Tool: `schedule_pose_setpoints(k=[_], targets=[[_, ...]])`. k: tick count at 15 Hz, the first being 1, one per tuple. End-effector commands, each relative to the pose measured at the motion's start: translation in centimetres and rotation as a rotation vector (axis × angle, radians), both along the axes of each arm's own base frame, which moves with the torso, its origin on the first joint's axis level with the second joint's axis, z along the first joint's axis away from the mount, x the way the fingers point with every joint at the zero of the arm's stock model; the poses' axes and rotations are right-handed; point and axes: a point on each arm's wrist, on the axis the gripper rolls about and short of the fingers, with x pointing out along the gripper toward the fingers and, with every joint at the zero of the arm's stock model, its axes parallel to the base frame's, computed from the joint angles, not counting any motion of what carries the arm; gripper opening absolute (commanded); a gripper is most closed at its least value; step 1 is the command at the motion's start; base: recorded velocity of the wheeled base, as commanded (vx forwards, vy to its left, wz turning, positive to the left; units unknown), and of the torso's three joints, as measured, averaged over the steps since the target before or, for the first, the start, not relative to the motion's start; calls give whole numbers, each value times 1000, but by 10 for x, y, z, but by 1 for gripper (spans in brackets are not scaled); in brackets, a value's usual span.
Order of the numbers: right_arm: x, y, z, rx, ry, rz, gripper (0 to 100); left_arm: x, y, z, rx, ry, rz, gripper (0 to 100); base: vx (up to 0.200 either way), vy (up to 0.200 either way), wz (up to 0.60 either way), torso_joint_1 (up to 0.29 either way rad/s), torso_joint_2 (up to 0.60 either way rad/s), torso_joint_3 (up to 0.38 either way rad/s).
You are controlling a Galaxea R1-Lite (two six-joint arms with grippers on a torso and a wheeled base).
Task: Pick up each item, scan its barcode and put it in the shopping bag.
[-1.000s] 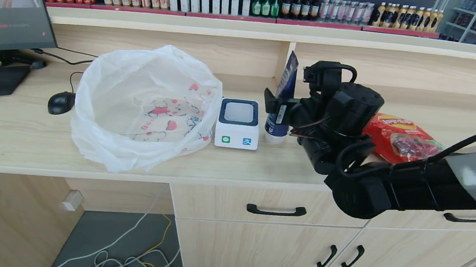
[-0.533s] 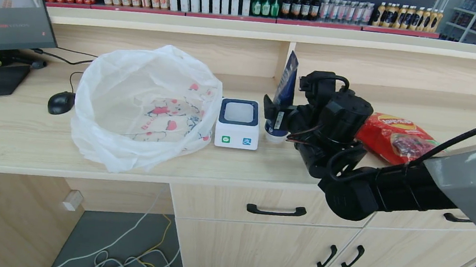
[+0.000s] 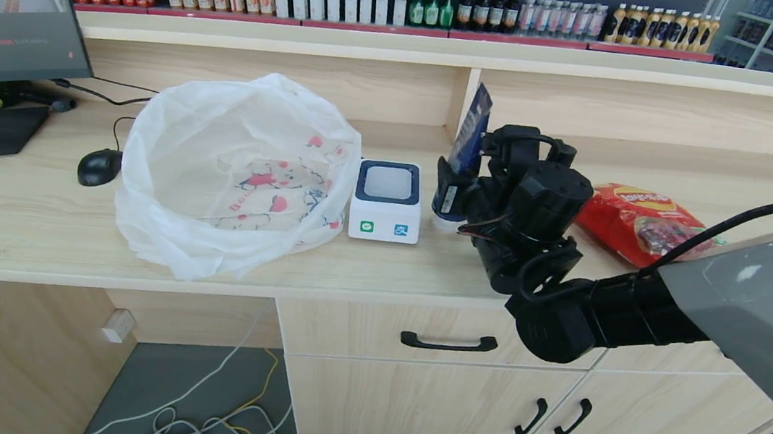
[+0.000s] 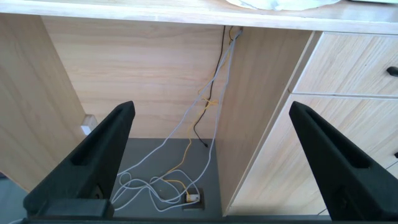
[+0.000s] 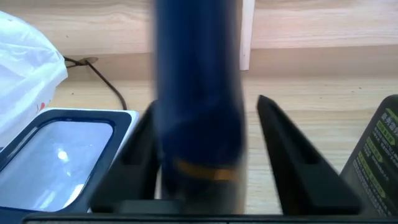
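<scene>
The pale tabletop [image 3: 29,220] carries everything. A white shopping bag [image 3: 232,170] slumps open-mouthed at its left, ready to receive. A red snack packet [image 3: 644,224] lies at the right, probably for a later turn. The scanner [image 3: 386,201] sits just beside the bag, window up. Next to it a dark blue tube [image 3: 467,139] stands on its cap. The right claw [image 5: 205,115] straddles it, not yet clamped, a gap on one side. The left claw [image 4: 211,109] hangs wide, empty, below the tabletop.

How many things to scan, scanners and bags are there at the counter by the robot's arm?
items to scan: 3 (blue tube, red snack packet, dark item with green print)
scanner: 1
shopping bag: 1
Total: 5
</scene>
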Motion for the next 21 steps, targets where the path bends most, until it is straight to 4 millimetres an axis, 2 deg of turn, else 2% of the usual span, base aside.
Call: schedule_pose_setpoints(k=[1, 5, 11, 21], targets=[[-1, 1, -3, 16, -1, -11, 0, 0, 0, 0, 0, 0, 0, 100, 0, 0, 0, 0, 0, 0], [-6, 9, -5, 36, -13, 15, 0, 0, 0, 0, 0, 0, 0, 100, 0, 0, 0, 0, 0, 0], [-13, 8, -10, 29, -5, 47, 0, 0, 0, 0, 0, 0, 2, 100, 0, 0, 0, 0, 0, 0], [-25, -1, 20, 66, -65, 58, 0, 0, 0, 0, 0, 0, 2, 100, 0, 0, 0, 0, 0, 0]])
